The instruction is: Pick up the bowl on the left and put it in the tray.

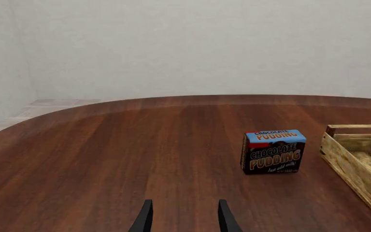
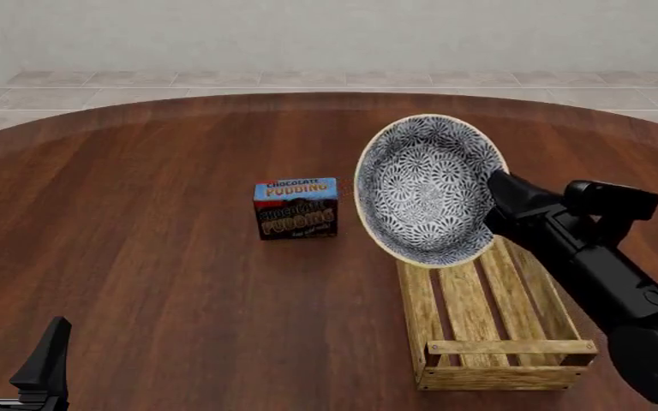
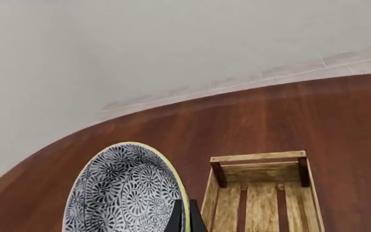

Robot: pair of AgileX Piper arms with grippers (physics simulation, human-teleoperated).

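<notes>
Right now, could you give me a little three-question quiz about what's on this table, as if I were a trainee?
1. True or false: the bowl rests flat on the table.
2. Which end effector holds the bowl: A left, B right?
3. Fill in: the box reads "chocolate ____".

Key: 1 false, it is held tilted on edge above the tray; 2 B; 3 pudding.

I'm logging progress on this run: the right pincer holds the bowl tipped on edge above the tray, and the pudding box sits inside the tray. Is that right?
Not quite. The pudding box stands on the table, to the left of the tray, not inside it; the front view shows this. The rest holds: the right pincer grips the bowl tipped on edge above the tray.
</notes>
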